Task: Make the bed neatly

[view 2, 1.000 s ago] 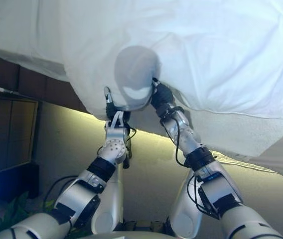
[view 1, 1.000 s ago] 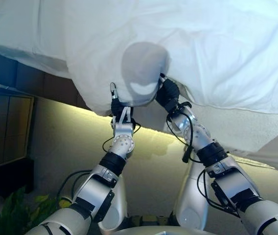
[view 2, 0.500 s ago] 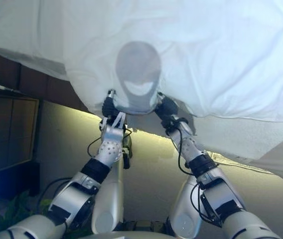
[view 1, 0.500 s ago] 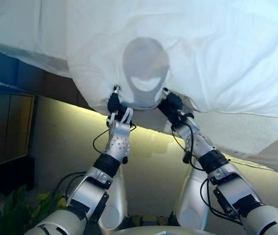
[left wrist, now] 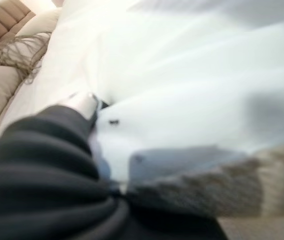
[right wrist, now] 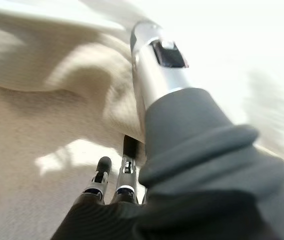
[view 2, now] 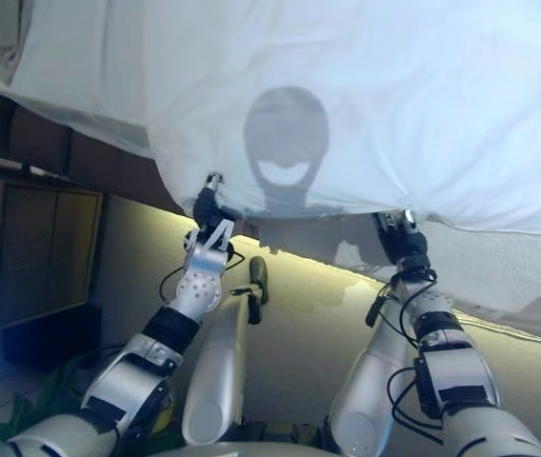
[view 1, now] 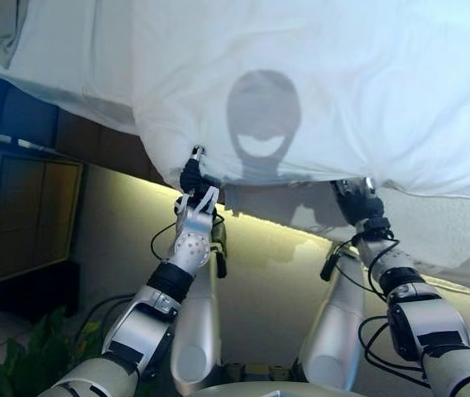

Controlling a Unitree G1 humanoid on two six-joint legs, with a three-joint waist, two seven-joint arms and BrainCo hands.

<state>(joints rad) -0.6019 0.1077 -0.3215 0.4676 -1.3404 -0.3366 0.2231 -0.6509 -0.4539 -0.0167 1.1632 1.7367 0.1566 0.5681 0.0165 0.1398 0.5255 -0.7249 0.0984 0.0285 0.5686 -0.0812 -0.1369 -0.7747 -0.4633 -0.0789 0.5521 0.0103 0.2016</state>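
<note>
A white duvet fills the upper part of both eye views and hangs over the bed's near side. My left hand is at its lower edge, fingers curled on the cloth; in the left wrist view one silver finger lies against the white duvet. My right hand is open at the same edge well to the right. In the right wrist view its thumb lies along the white cloth, with the fingers straight beneath. The beige sheet lies below the duvet.
The pale floor shows below the bed, with a lit strip along the bed's edge. A wooden cabinet stands at the left, with a green plant at the lower left. A beige fringed cushion shows in the left wrist view.
My right hand has moved to the right along the duvet's edge, so the hands now stand far apart. The left hand has stayed almost in place.
</note>
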